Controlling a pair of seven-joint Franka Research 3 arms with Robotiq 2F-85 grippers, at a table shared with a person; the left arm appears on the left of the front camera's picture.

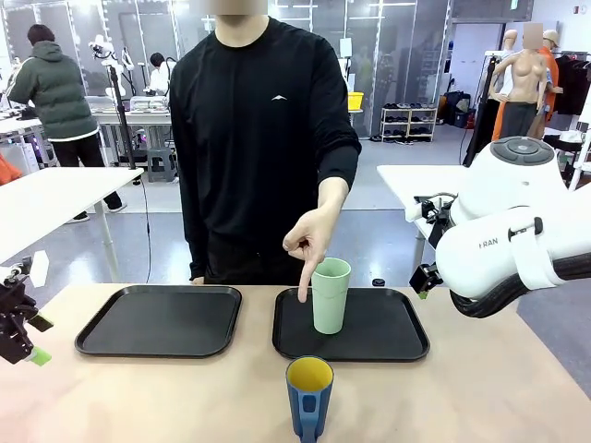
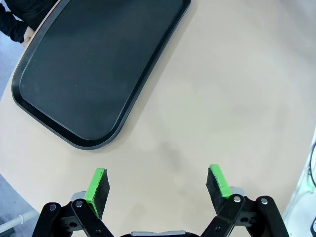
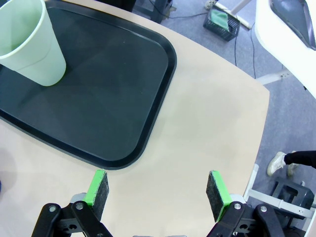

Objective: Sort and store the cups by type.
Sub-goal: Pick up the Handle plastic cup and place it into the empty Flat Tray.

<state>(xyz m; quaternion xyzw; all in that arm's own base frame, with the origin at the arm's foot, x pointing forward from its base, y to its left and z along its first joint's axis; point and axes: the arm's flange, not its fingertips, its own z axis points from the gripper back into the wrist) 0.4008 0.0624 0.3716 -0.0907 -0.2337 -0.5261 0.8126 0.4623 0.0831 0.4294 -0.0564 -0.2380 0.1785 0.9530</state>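
The tall mint-green tumbler (image 1: 331, 295) stands upright on the right black tray (image 1: 392, 330); in the right wrist view the tumbler (image 3: 32, 44) sits at the upper left. The dark blue mug (image 1: 309, 397) with its yellow inside stands on the table in front of that tray. A person's hand (image 1: 309, 242) points down just left of the tumbler. My left gripper (image 2: 157, 190) is open over bare table near the left tray (image 2: 89, 74). My right gripper (image 3: 158, 192) is open beside the right tray's corner (image 3: 148, 123), holding nothing.
The left tray (image 1: 159, 320) holds nothing. The person stands at the far side of the table, behind the trays. My right arm (image 1: 517, 231) hangs above the table's right end. The table edge (image 3: 261, 113) runs close to the right gripper, with floor beyond.
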